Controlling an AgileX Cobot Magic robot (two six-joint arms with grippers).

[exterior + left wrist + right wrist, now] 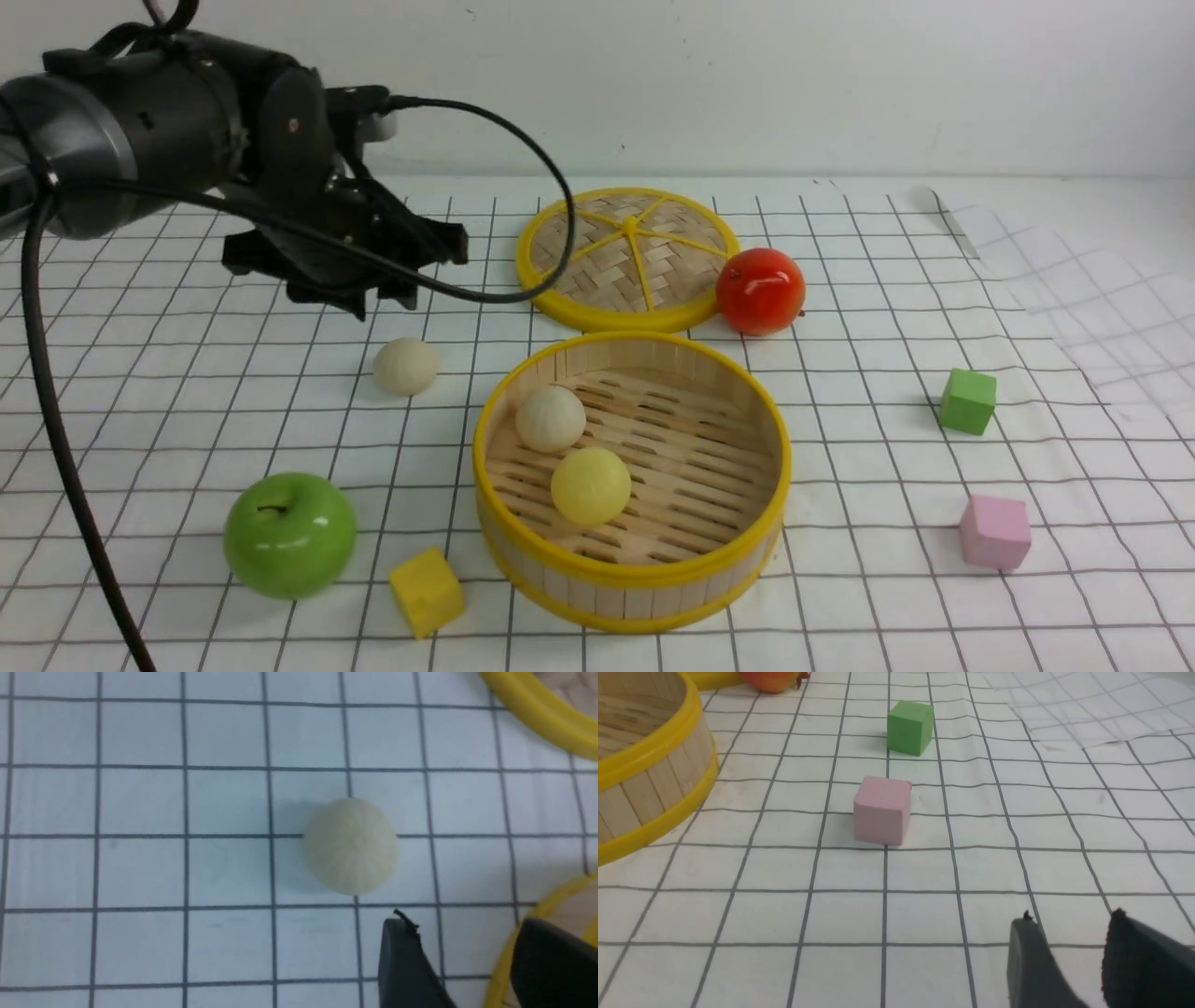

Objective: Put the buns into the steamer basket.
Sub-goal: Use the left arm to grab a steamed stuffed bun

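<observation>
One off-white bun (405, 365) lies on the grid cloth, left of the steamer basket (635, 571). Inside the basket lie a second off-white bun (551, 419) and the pale yellow bun (590, 485). My left gripper (373, 294) hovers above and just behind the loose bun. In the left wrist view that bun (351, 845) sits ahead of the gripper (462, 926), whose jaws are apart and empty. The basket's rim (507, 952) shows beside it. My right gripper (1071, 917) is out of the front view; in its wrist view it is open and empty, low over the cloth.
The flat woven lid (630, 257) lies behind the basket, with a red fruit (760, 290) against it. A green apple (289, 534) and a yellow cube (426, 591) sit front left. A green cube (967, 400) and a pink cube (995, 532) sit right.
</observation>
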